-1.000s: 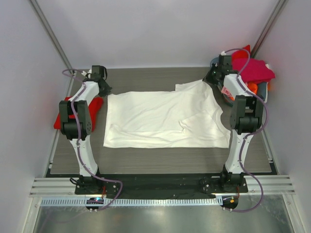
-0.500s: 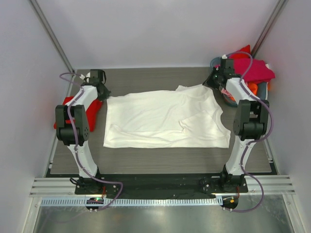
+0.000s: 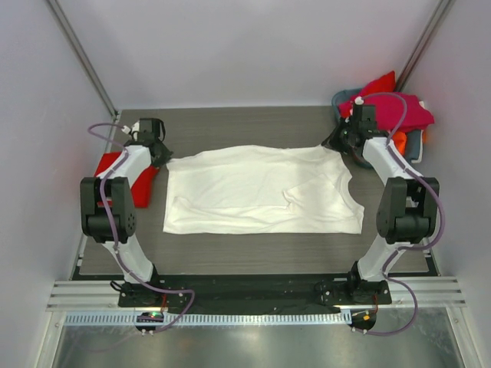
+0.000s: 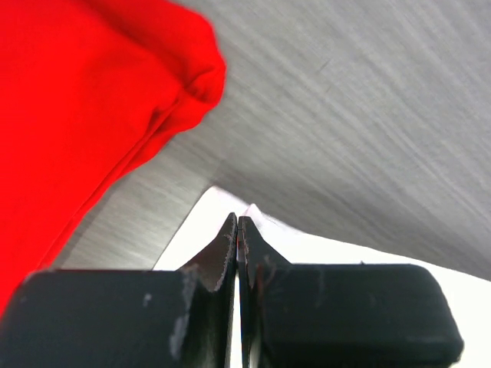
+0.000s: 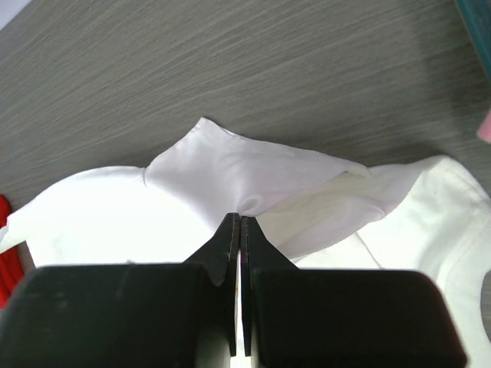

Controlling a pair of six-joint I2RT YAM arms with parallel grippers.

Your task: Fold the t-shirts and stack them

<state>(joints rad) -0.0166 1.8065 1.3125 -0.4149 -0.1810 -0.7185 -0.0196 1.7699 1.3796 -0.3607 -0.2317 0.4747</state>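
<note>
A large white t-shirt (image 3: 261, 192) lies spread flat in the middle of the table. My left gripper (image 3: 159, 156) is shut on its far left corner; in the left wrist view the jaws (image 4: 238, 222) pinch the white corner (image 4: 337, 261). My right gripper (image 3: 337, 143) is shut on its far right corner; in the right wrist view the jaws (image 5: 240, 218) pinch a bunched fold of white cloth (image 5: 230, 169). A bright red t-shirt (image 3: 126, 172) lies at the table's left edge, just beside my left gripper, and shows in the left wrist view (image 4: 77, 115).
A grey-blue basket (image 3: 415, 142) stands at the back right, behind my right arm, with magenta (image 3: 403, 111), red (image 3: 380, 84) and orange cloth piled in it. White walls close in on all sides. A metal rail runs along the near edge.
Both grippers have moved nearer, keeping hold of the white t-shirt. Its far edge is now pulled straight between them, and the raised flap at the back has flattened.
</note>
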